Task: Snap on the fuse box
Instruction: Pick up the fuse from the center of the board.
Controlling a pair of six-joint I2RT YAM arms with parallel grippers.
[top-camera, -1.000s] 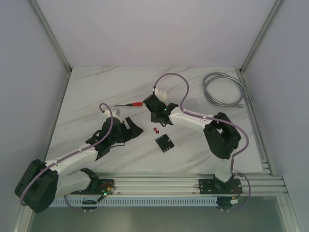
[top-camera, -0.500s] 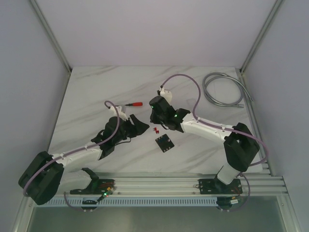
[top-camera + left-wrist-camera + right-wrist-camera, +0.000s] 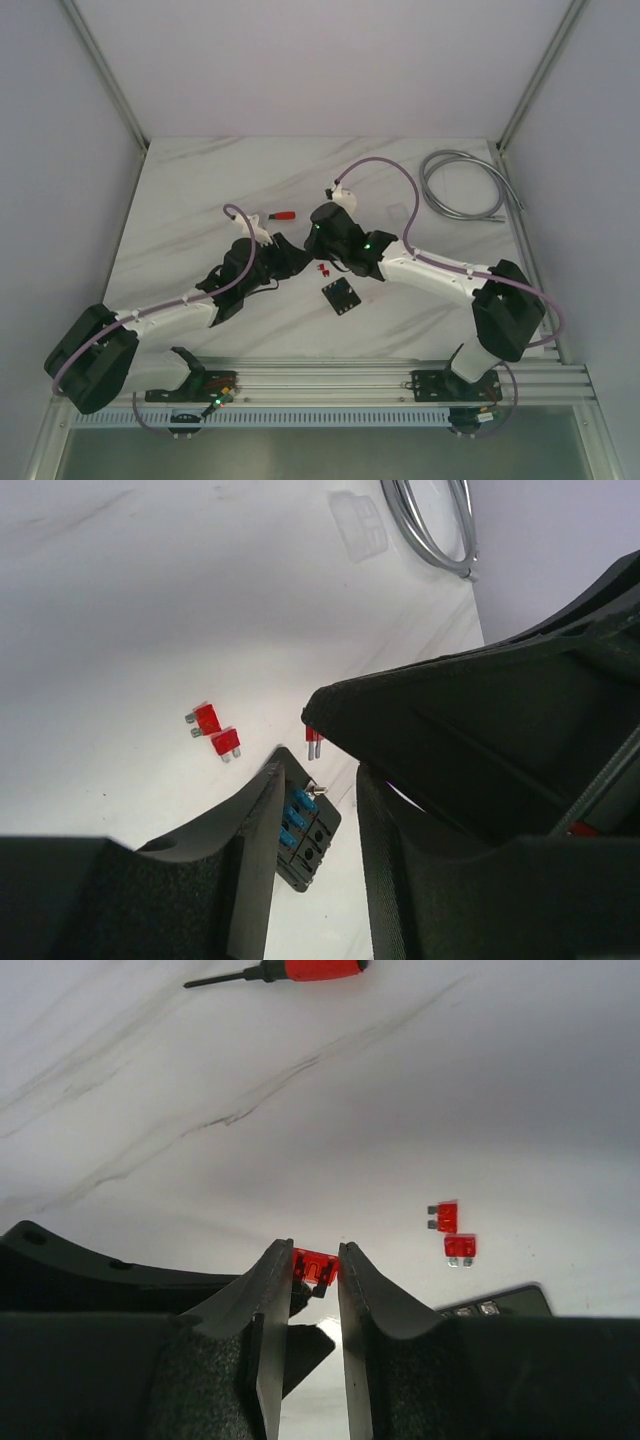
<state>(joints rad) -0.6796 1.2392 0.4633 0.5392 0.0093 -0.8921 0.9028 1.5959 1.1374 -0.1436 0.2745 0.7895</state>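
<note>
Both arms have swung inward since a second ago and now meet raised over the middle of the white marble-patterned table (image 3: 200,180). Our right gripper (image 3: 314,1256) is clenched on a tiny red blade fuse (image 3: 312,1267). Our left gripper (image 3: 318,780) hangs just beside it, jaws apart with nothing between them. The small flat black square plastic fuse box (image 3: 341,296) lies flat on the table just toward the arm bases from both grippers, touched by neither, with a few blue fuses seated. We judge the step to be handing over that held fuse in the air: let the left gripper close on it, then let the right gripper release it. A grey coiled cable (image 3: 465,185) sits well apart at the far right, a red-handled screwdriver (image 3: 278,215) lies behind the left gripper, and a clear square lid (image 3: 358,525) rests near the cable. Two loose red fuses (image 3: 226,742) lie between grippers and box, and the crowded fingertips are well above them.
</note>
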